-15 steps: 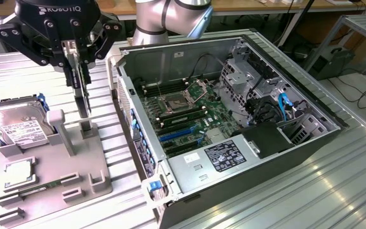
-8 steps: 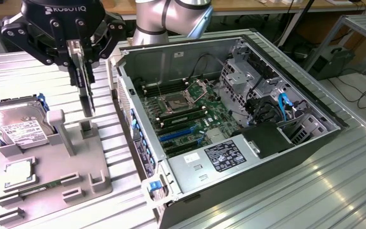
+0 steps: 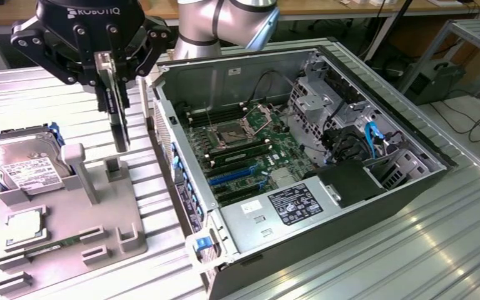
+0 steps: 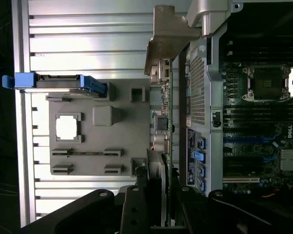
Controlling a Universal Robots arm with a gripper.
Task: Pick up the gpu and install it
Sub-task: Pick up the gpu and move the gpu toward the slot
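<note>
The gripper [image 3: 113, 78], in the upper left of the exterior view, is clamped shut on the top edge of the gpu [image 3: 120, 128]. The card hangs upright and edge-on above the gray fixture [image 3: 107, 215] and appears clear of its holders, so step 1 of 2, the pick-up, looks done. The install is not: the card is outside the open computer case [image 3: 162, 115], just beside its wall, and the blue expansion slots [image 3: 235, 177] on the motherboard [image 3: 249, 147] at frame centre are bare. In the wrist view the gpu's pale bracket [image 4: 167, 34] sits between fixture and case.
</note>
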